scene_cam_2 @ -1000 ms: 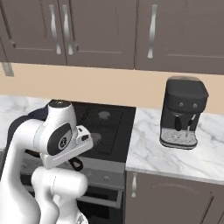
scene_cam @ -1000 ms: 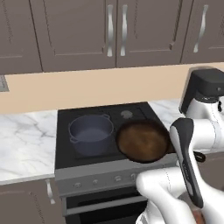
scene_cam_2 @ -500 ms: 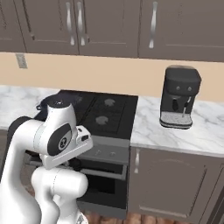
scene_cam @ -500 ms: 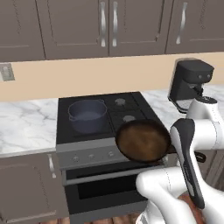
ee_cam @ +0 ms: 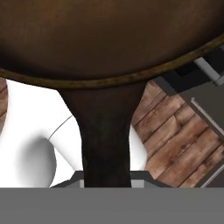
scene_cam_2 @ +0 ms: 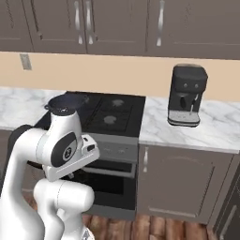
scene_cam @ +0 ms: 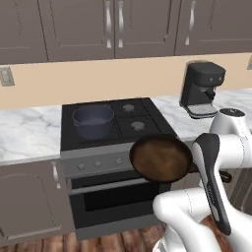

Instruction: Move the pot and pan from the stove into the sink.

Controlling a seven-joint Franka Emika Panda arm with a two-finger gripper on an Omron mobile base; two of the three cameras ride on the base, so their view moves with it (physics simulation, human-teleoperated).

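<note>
- The pan (scene_cam: 161,158) is off the stove (scene_cam: 118,129), held in the air in front of the oven front and higher than the burner grates, with the wooden floor under it.
- In the hand view the pan (ee_cam: 109,39) spreads across the top and its dark handle (ee_cam: 106,144) runs straight down to the bottom edge, where the claw sits; the fingertips themselves are hidden, but the claw is closed narrow on that handle.
- So, measured from the claw, the pan's bowl lies straight ahead along the handle, all its weight out beyond the grip.
- The step in hand, as I judge it, is carrying the pan to the sink; no sink shows near the stove in these views, so the base probably has to drive on.
- To do it well: keep the bowl level, since a long handle pinched at one end can let the pan sag or roll in the grip.
- Carry it clear of the stove's front edge and knobs (scene_cam: 98,164), and of the robot's own white arm just beside it.
- The pot (scene_cam: 93,120) stands on the stove's front-left burner, well apart from the pan; it is the second item left to move.
- A coffee machine (scene_cam: 201,89) stands on the worktop (scene_cam: 29,133) right of the stove, away from the carried pan.
</note>
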